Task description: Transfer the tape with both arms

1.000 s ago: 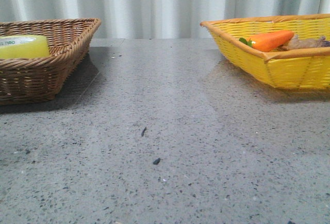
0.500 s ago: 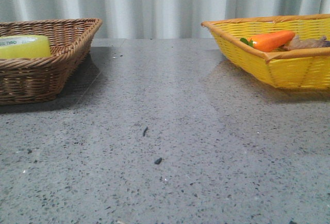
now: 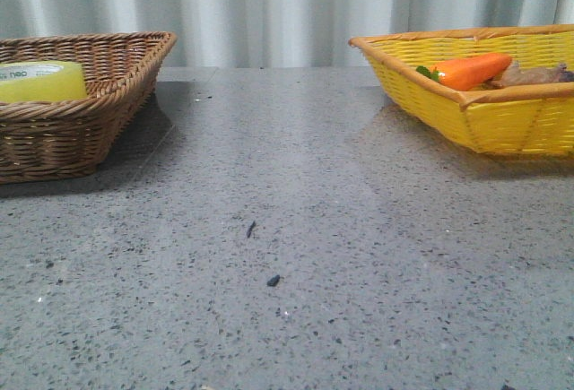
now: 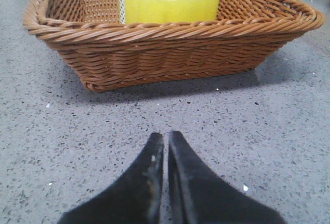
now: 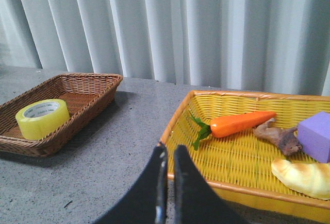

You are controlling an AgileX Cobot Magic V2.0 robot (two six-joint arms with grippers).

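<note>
Tape [image 4: 168,0] lay flat inside the brown basket [image 4: 170,54] at the table's left, core hole facing up, so its axis stood vertical; green print showed on the white core rim. From the front, only its upper yellow edge [image 3: 40,81] cleared the basket wall [image 3: 81,125]. The right wrist view showed the roll [image 5: 42,118] toward the basket's near end.

Left gripper [image 4: 166,141] hung low over the grey table [image 3: 296,229], just short of the brown basket, fingers pressed together, holding nothing. Right gripper [image 5: 169,154] was likewise closed and empty, above the yellow basket's [image 5: 247,190] near rim.

Yellow basket held a carrot [image 5: 237,123], a purple block [image 5: 315,135], a brown piece [image 5: 278,135] and a bread-like piece [image 5: 301,176].
</note>
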